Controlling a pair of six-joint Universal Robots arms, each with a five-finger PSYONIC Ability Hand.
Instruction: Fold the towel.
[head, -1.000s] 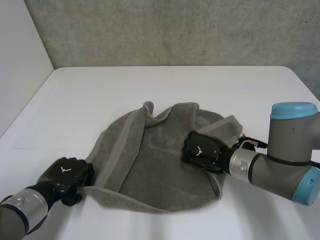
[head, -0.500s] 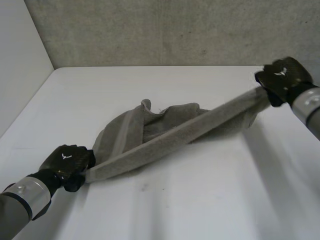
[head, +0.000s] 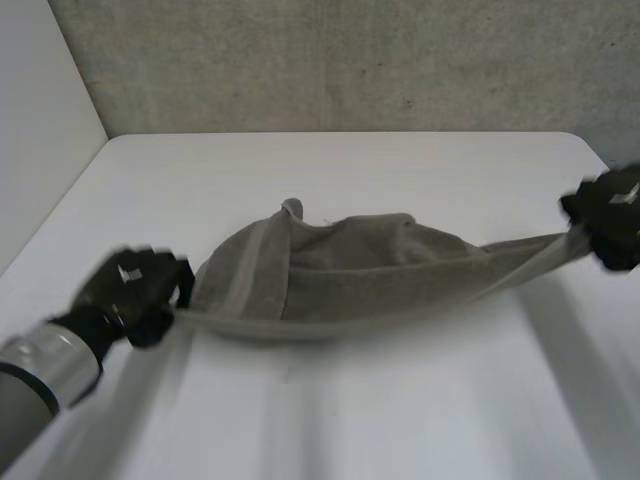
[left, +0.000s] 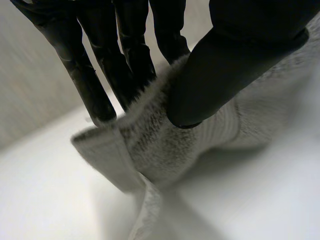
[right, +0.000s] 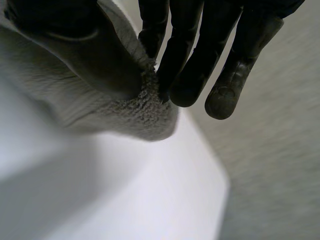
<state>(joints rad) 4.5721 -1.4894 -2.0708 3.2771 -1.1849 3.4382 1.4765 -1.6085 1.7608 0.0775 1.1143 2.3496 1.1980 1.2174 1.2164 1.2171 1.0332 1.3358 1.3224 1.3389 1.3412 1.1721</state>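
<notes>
Grey towel (head: 340, 270) sits bunched at the middle of the white table (head: 350, 420), with its near edge sagging in a slack curve between the two hands.

Left hand (head: 135, 295), near left: pinching the towel's left corner, with the thumb pressed onto the cloth against the fingers (left: 100, 80).

Right hand (head: 610, 215), at the table's right edge: pinching the opposite corner between thumb and fingers (right: 185, 65).

The slack edge lifts off the table toward the right hand. The towel's far part rests in folds on the surface. A grey wall (head: 350, 60) stands behind the table.
</notes>
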